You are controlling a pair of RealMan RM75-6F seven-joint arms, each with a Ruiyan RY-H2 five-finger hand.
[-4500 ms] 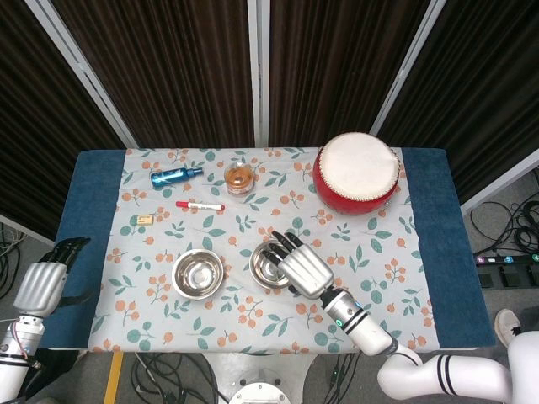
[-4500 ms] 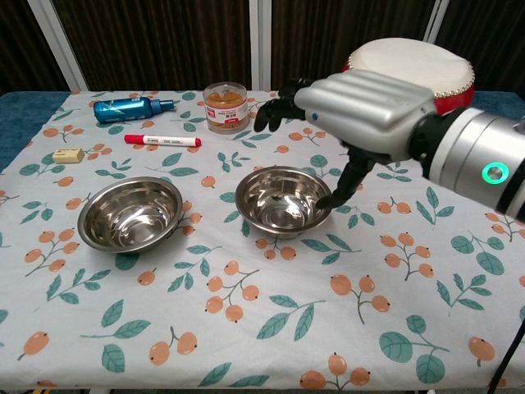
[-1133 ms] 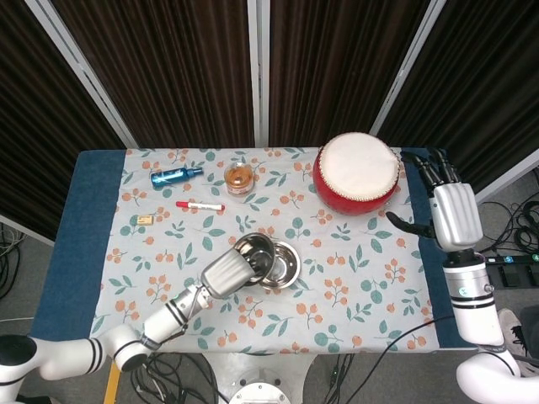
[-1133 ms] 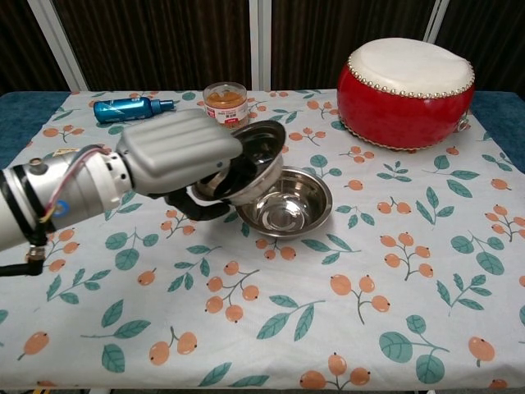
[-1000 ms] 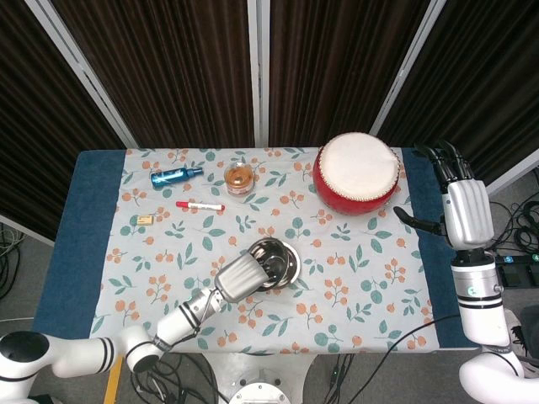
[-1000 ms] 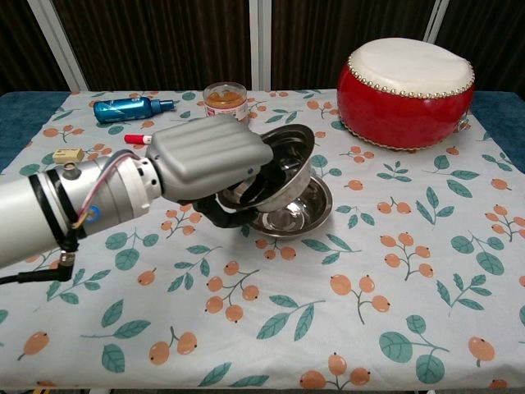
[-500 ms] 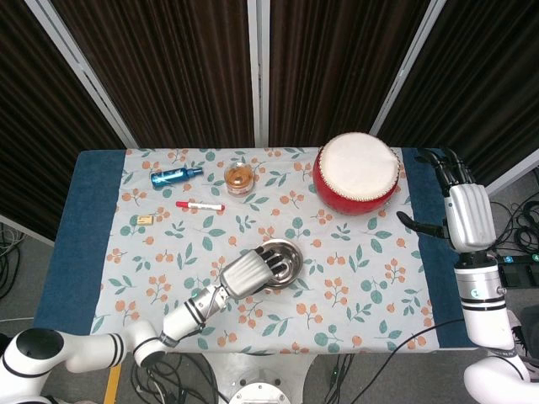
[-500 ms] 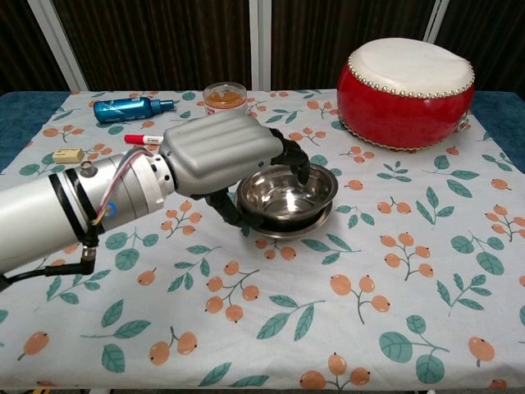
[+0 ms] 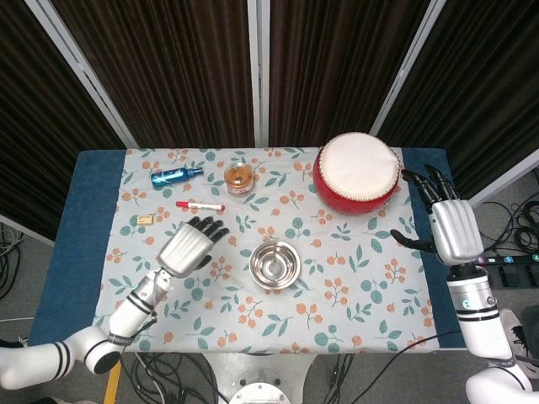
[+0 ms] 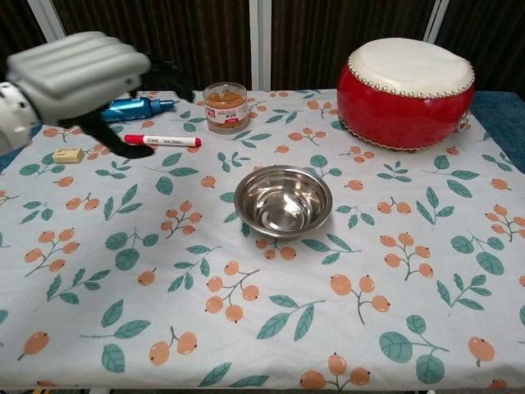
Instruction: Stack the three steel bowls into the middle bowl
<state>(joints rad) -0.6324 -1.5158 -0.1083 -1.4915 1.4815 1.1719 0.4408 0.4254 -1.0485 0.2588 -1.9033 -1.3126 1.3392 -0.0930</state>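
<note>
The steel bowls (image 9: 274, 264) sit nested as one stack in the middle of the patterned cloth, seen in the chest view as a single shiny bowl stack (image 10: 283, 200). My left hand (image 9: 187, 247) hovers to the left of the stack, fingers spread and holding nothing; the chest view shows my left hand (image 10: 78, 71) raised at the upper left. My right hand (image 9: 450, 227) is lifted over the blue table edge at the right, fingers apart and empty, well away from the bowls.
A red drum (image 9: 357, 172) stands at the back right. A jar (image 9: 239, 178), a blue bottle (image 9: 174, 175), a red marker (image 9: 200, 205) and a small eraser (image 9: 146, 220) lie at the back left. The blue table (image 9: 87, 227) borders the cloth.
My left hand set the bowl it carried into the middle bowl, let go and drew back left. My right hand rose and moved away to the right edge.
</note>
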